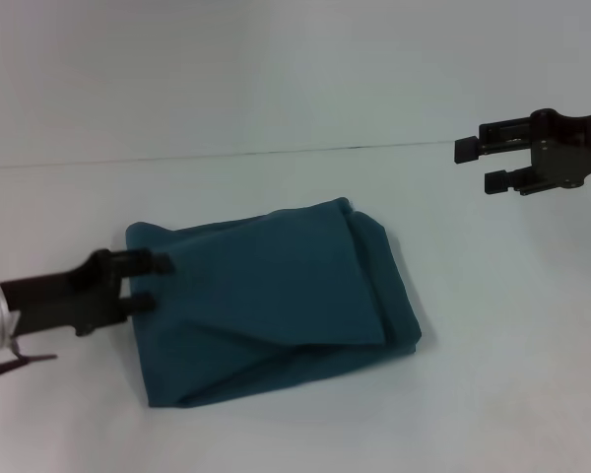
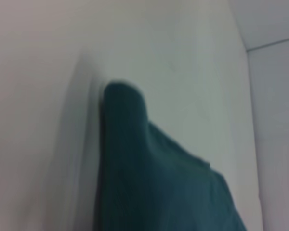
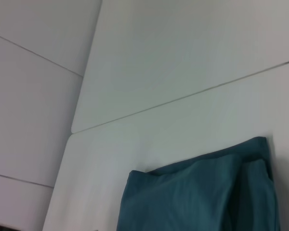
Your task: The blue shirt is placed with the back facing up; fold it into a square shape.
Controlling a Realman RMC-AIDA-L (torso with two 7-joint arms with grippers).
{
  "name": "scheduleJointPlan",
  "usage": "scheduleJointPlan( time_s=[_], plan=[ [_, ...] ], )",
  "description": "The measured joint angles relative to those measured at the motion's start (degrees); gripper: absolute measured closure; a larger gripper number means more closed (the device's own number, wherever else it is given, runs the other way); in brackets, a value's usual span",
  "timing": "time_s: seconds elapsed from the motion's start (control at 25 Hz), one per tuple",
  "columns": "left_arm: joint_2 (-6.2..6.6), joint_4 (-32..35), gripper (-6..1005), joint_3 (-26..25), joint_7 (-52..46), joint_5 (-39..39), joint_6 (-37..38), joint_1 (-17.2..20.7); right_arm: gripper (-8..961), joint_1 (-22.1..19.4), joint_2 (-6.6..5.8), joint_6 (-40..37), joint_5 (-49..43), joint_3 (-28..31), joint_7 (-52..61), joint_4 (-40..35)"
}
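Observation:
The blue shirt [image 1: 276, 301] lies folded into a rough rectangle in the middle of the white table, its plain side up, with overlapping layers along its right and front edges. At the shirt's left edge is my left gripper [image 1: 150, 284], low and open, its fingertips [image 1: 158, 263] just over the cloth's border. My right gripper [image 1: 479, 166] hangs open, apart from the shirt, to its far right. The left wrist view has a corner of the shirt [image 2: 149, 178] close up. The shirt's far edge [image 3: 202, 192] fills the right wrist view's lower part.
The white table [image 1: 492, 374] spreads around the shirt on all sides. A thin seam [image 1: 276, 153] runs across it behind the shirt. Nothing else stands on it.

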Motion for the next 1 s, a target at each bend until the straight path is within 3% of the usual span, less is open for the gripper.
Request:
scheduleJointPlan(
  time_s=[0.2, 0.36, 0.64, 0.8, 1.0],
  plan=[
    [-0.08, -3.75, 354, 1.74, 1.15, 0.57, -1.14, -0.49, 96, -0.15, 0.09, 0.02, 0.00, 0.00, 0.00, 0.04],
    [0.84, -3.26, 355, 2.11, 1.40, 0.61, 1.67, -0.52, 95, -0.18, 0.11, -0.05, 0.00, -0.20, -0.03, 0.04],
    [1.62, 6.83, 356, -0.05, 8.12, -4.60, 13.51, 3.08, 96, -0.34, 0.30, -2.09, 0.00, -0.51, -6.92, 0.70],
    [3.48, 8.27, 357, -5.39, 23.01, -6.50, 25.32, 3.67, 96, -0.49, 1.20, -5.81, 0.01, -0.58, -18.32, 0.86],
    [3.26, 9.48, 353, -8.32, 40.53, -6.45, 34.93, 5.70, 95, -2.24, 3.19, -9.53, 0.15, -0.16, -30.12, 0.67]
  ],
)
